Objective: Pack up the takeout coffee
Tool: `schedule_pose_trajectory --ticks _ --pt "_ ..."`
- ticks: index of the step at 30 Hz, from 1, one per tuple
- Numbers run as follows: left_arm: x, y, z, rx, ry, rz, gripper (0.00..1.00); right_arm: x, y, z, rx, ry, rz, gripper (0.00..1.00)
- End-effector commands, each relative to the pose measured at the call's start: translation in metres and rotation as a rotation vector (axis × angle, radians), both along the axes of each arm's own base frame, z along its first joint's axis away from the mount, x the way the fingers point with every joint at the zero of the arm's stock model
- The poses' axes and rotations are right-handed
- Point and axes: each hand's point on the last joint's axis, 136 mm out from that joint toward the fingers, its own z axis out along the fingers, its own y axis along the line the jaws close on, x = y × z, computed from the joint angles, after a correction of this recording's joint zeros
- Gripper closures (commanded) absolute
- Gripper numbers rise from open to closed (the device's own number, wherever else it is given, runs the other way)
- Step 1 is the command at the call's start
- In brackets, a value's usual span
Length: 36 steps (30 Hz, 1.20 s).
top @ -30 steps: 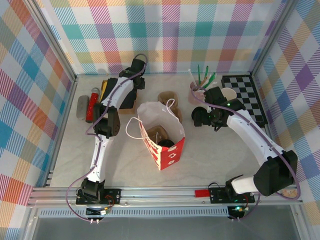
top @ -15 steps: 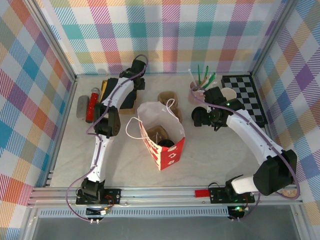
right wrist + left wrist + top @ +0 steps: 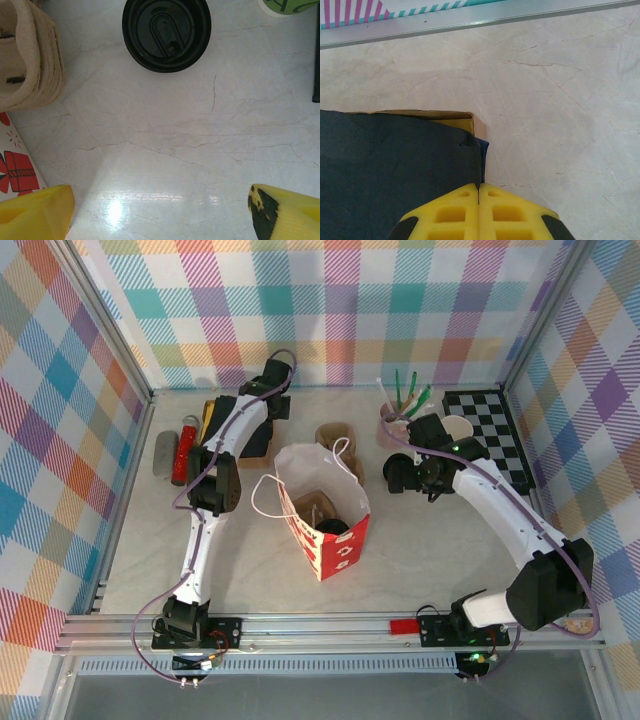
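Standing upright, lid up, the takeout coffee point(image 3: 166, 32) sits beyond the right gripper point(image 3: 160, 210), spread apart; left gripper point(image 3: 479, 200) together.

A pink cup of straws point(image 3: 389, 419) stands near a checkerboard mat point(image 3: 500, 423).

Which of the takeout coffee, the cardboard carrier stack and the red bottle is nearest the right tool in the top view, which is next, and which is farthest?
1. takeout coffee, just ahead of the open right tool.
2. cardboard carrier stack, off to the left, mid-table.
3. red bottle, far left, near the side wall.
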Motion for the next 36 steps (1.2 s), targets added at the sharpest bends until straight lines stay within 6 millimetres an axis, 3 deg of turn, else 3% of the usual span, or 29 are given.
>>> schedule_pose_trajectory --ticks 1,21,30,33,36 --pt "-0.001 0.003 0.024 0.027 -0.037 0.005 1.00 0.004 0.002 0.003 0.023 -0.011 -0.007 0.11" --pt "-0.037 0.019 0.105 -0.012 -0.105 0.017 1.00 -0.011 0.001 0.019 0.065 -0.040 -0.006 0.13" --pt "-0.068 0.052 0.141 -0.164 -0.127 0.089 1.00 -0.020 0.001 0.031 0.095 -0.059 -0.001 0.14" --pt "-0.081 0.057 0.150 -0.183 -0.105 0.078 1.00 -0.022 0.001 0.037 0.107 -0.076 0.000 0.14" --pt "-0.093 0.049 0.150 -0.206 -0.052 0.030 1.00 -0.024 0.003 0.039 0.127 -0.079 0.004 0.14"
